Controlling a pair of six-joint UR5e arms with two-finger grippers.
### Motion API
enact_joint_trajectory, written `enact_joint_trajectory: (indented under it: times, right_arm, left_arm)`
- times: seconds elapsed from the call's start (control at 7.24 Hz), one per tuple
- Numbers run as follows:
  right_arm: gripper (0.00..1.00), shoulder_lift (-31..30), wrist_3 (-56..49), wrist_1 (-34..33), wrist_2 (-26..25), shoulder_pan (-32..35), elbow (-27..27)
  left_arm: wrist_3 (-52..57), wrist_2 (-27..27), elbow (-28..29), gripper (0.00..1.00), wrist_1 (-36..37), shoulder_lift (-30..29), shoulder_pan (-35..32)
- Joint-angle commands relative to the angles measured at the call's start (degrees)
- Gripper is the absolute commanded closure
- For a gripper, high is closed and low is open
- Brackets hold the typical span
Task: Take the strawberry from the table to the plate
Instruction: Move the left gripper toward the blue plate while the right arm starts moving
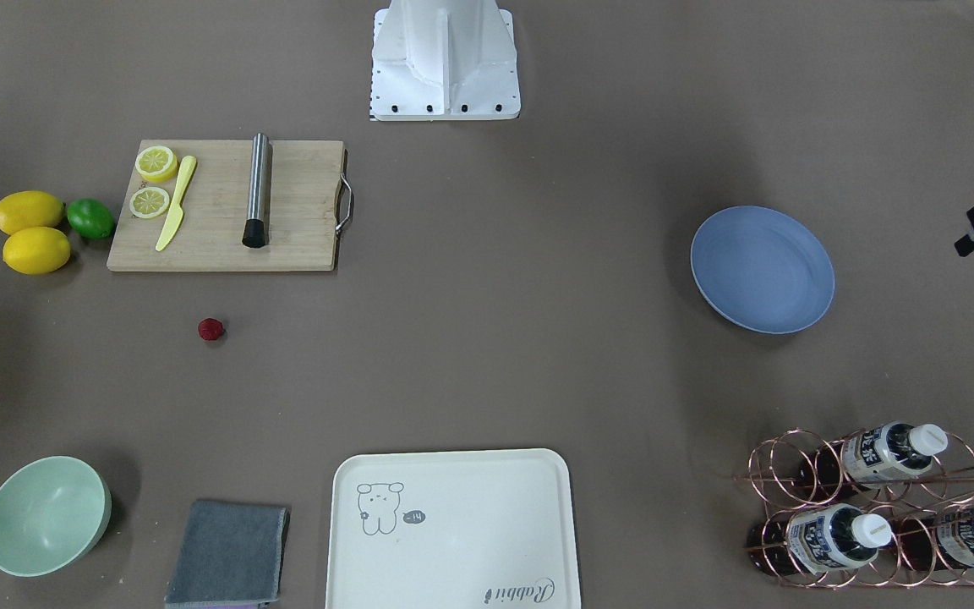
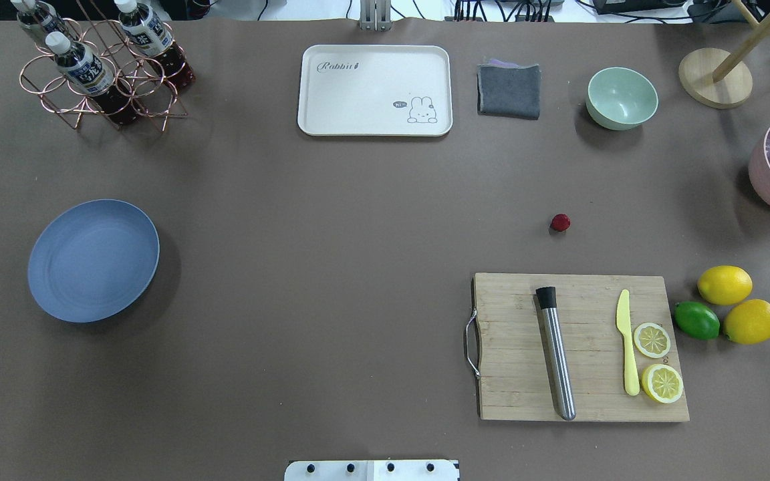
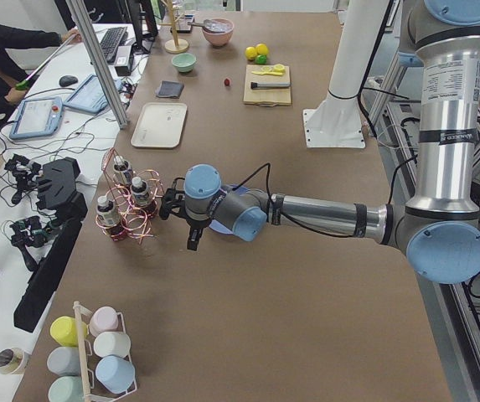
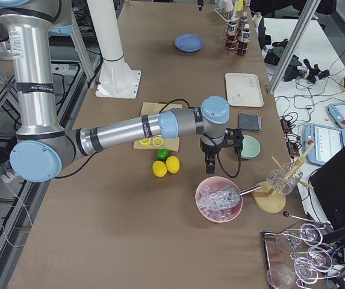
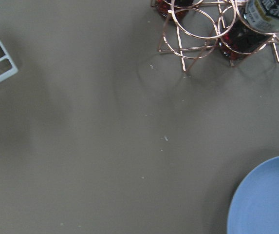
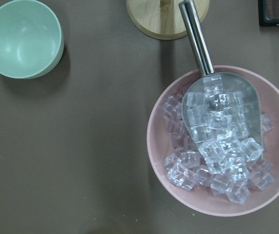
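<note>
Overhead exterior view, and the strawberry (image 2: 560, 222) sits alone on the bare table (image 2: 331, 200), just beyond the far edge of the cutting board (image 2: 512, 347) and well apart from the blue plate (image 2: 93, 260) on the opposite half. Left gripper (image 3: 193, 241) hangs above the table close to the bottle rack (image 3: 126, 205) and the plate's rim, far from the berry, and its jaws are parted. Right gripper (image 4: 209, 162) hovers past the lemons (image 4: 166, 165), near the pink bowl of ice (image 4: 219, 201), and its grip is open too.
</note>
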Motion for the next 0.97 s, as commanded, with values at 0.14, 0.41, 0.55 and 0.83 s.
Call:
enact_joint_trajectory:
  times: [0.14,0.41,0.55,0.83]
  right_arm:
    - [0.0,0.02,4.75,0.0,-0.02,-2.99,2.94]
    - [0.0,0.1,8.53,0.09,-0.2,-4.74,4.0]
    - [0.0,0.1,8.53,0.09,-0.29,-5.1,3.91]
    - [0.0,0.19,8.71,0.09,-0.2,-5.71,4.0]
  left_arm:
    - [-21.91,7.72,10.13,0.02,-28.9,1.55,13.81]
    - [-29.5,13.74,12.28,0.02,-35.21,1.2,21.05]
    - [-29.52,13.84,12.37,0.03,-35.31,1.11,21.33]
    - [-29.26,13.84,12.54,0.05,-35.22,1.11,21.6]
